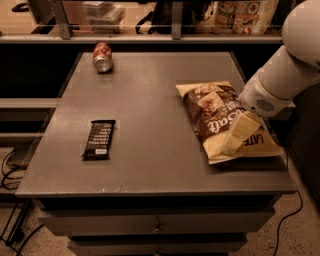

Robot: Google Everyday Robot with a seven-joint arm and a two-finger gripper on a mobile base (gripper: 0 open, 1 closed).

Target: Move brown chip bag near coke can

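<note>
At the near edge, the dark drawer front (157, 222) sits under the grey tabletop (150, 95), with a small pull at its middle. Loose black cables (9, 167) trail on the floor to the left, and another cord (296, 210) runs down on the right.

On the near left part of the tabletop lies a small black candy bar wrapper (99, 139), flat, its long side running front to back, well apart from everything else.

On the right side lies the brown chip bag (210, 112), flat and slightly askew, its cream-yellow near end close to the front right corner and its dark brown centre showing white lettering. The gripper (232, 142) is down on the near half of this bag, its pale cream end pressed against the wrapper where brown meets yellow. From this angle it cannot be told whether its grasp is spread or closed on the bag. The white arm (280, 75) rises from it up and off to the right.

At the far left corner of the tabletop the coke can (102, 57) lies on its side, silver end toward the camera, well apart from the bag, which lies across the surface from it.

Beyond the tabletop runs a shelf rail (150, 38), and printed packages (245, 12) stand at the far right.
</note>
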